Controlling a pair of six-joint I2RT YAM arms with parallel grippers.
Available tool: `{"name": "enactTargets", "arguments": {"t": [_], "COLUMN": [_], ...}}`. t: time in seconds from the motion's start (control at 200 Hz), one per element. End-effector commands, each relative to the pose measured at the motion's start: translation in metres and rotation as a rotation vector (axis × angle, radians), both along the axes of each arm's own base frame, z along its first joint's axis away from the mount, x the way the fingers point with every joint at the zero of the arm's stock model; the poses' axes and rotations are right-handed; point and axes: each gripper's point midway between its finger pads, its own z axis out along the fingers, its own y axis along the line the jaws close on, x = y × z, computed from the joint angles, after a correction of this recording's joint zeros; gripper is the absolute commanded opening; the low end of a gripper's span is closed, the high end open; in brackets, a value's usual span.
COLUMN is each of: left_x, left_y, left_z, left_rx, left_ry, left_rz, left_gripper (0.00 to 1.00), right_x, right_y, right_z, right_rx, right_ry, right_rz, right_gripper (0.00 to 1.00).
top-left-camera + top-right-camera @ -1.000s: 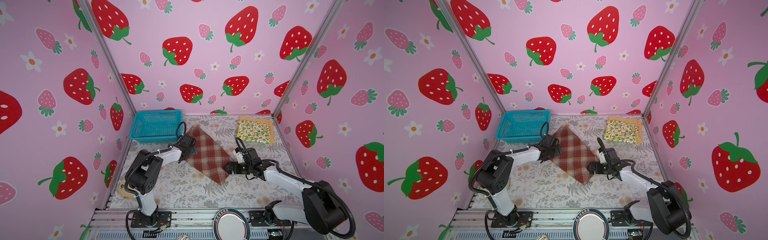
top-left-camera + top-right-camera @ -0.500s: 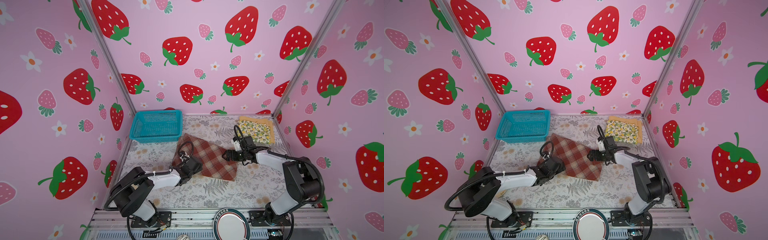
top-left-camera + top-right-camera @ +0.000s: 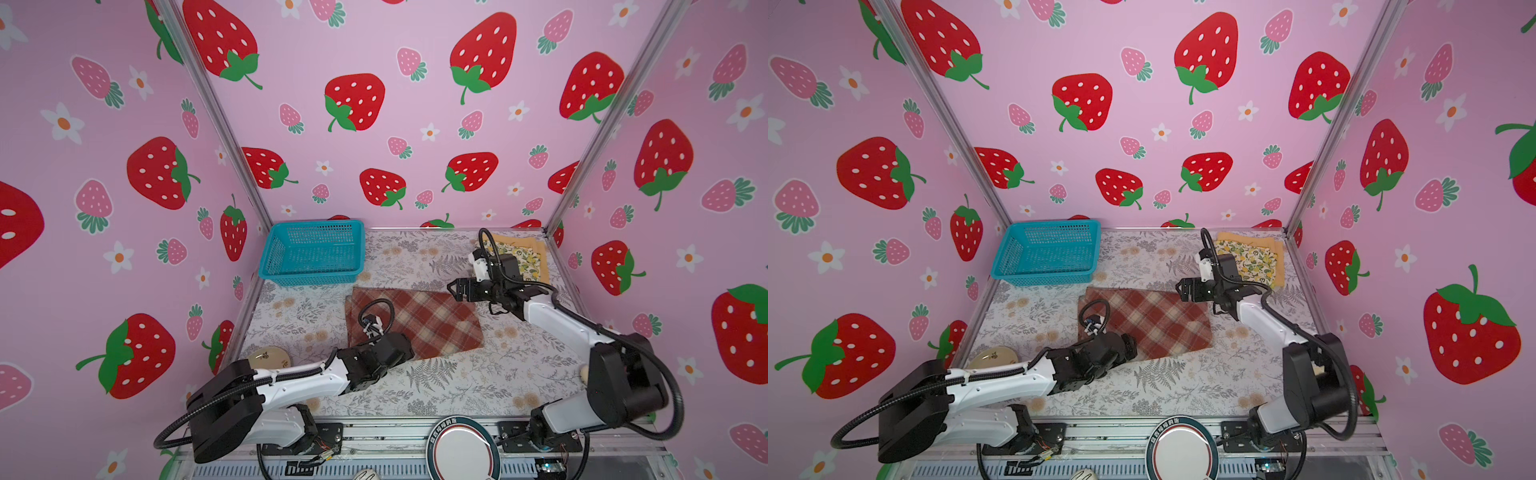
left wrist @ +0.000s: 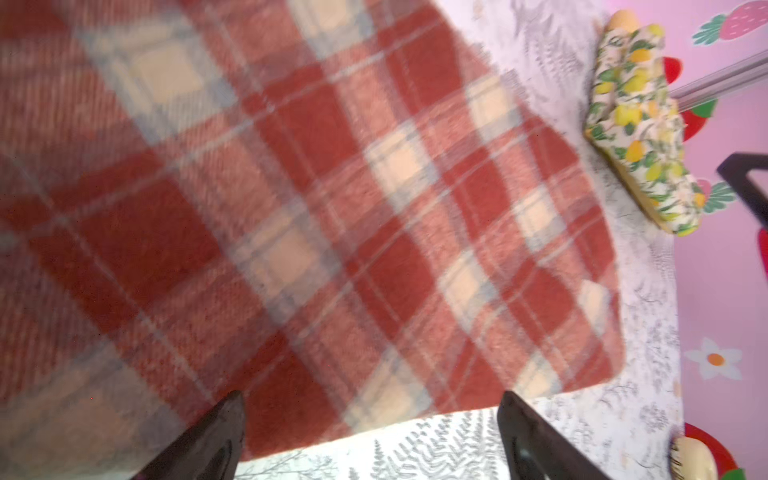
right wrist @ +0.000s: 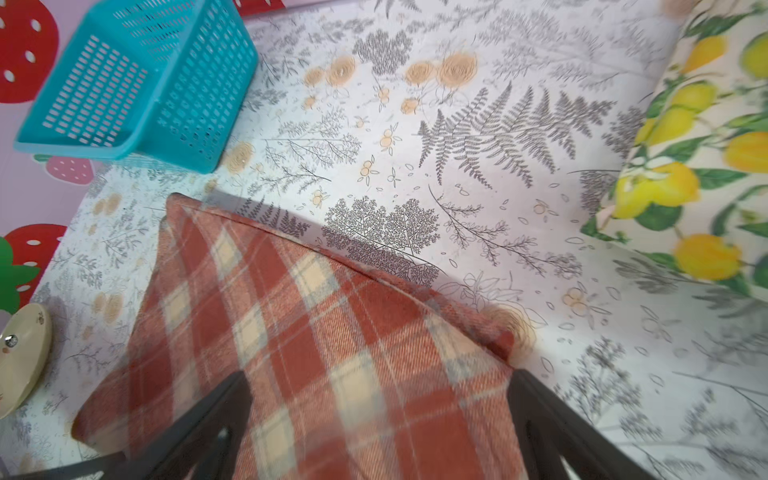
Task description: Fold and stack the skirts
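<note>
**Jaws spread wide at two corners of the plaid skirt**

The left gripper (image 4: 370,411) has its dark fingers (image 4: 224,432) well apart with nothing clamped between them. In the left wrist view they frame one edge of the plaid skirt (image 4: 291,208), which lies flat beneath them. The right gripper (image 5: 380,386) is spread just as wide. Its fingers (image 5: 540,415) hang in the air near a corner of the same cloth without pinching it.

In both top views the left gripper sits at the skirt's near left corner and the right gripper at its far right corner.

The plaid skirt is a fuzzy woven check of red-brown and cream crossed by thin grey lines. It is folded into a rough, slightly skewed rectangle, and a doubled layer shows along its far edge. It lies mid-table (image 3: 457,382), near the teal mesh basket (image 3: 309,275) but clear of it.

The lemon-print skirt (image 3: 1254,262), cream with yellow fruit and green leaves, is folded in the far right corner. It rests on the folded mustard skirt (image 3: 1278,266), which shows only as a plain border along its far and right sides. The right arm partly covers this stack in both top views.
</note>
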Motion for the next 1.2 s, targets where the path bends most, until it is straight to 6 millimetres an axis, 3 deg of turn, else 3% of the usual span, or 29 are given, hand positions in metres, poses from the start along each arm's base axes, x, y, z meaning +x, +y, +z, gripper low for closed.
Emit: {"name": "enactTargets", "arguments": {"t": [0.0, 0.11, 0.3, 0.55, 0.821, 1.026, 1.196], "left_x": [0.024, 0.046, 0.076, 0.098, 0.105, 0.103, 0.104], "left_y": [-0.012, -0.019, -0.041, -0.053, -0.058, -0.057, -0.057], "left_z": [0.046, 0.057, 0.048, 0.016, -0.02, -0.032, -0.03], "left_rx": [0.007, 0.022, 0.025, 0.048, 0.05, 0.05, 0.057], "left_ry": [-0.065, -0.074, -0.055, 0.006, 0.083, 0.109, 0.101], "left_rz": [-0.099, -0.14, -0.192, -0.193, -0.187, -0.181, -0.185], "left_gripper": [0.97, 0.99, 1.0, 1.0, 0.99, 0.99, 0.99], "right_x": [-0.028, -0.042, -0.051, -0.053, -0.059, -0.072, -0.083], "right_y": [-0.023, -0.034, -0.038, -0.039, -0.038, -0.032, -0.029], "right_z": [-0.027, -0.044, -0.077, -0.11, -0.146, -0.169, -0.178], "right_rx": [-0.061, -0.071, -0.083, -0.105, -0.115, -0.101, -0.079], "right_ry": [0.066, 0.099, 0.185, 0.254, 0.349, 0.433, 0.475], "right_rz": [-0.047, -0.076, -0.083, -0.091, -0.078, -0.037, -0.016], "right_gripper": [1.0, 1.0, 0.93, 0.82, 0.75, 0.52, 0.22]}}
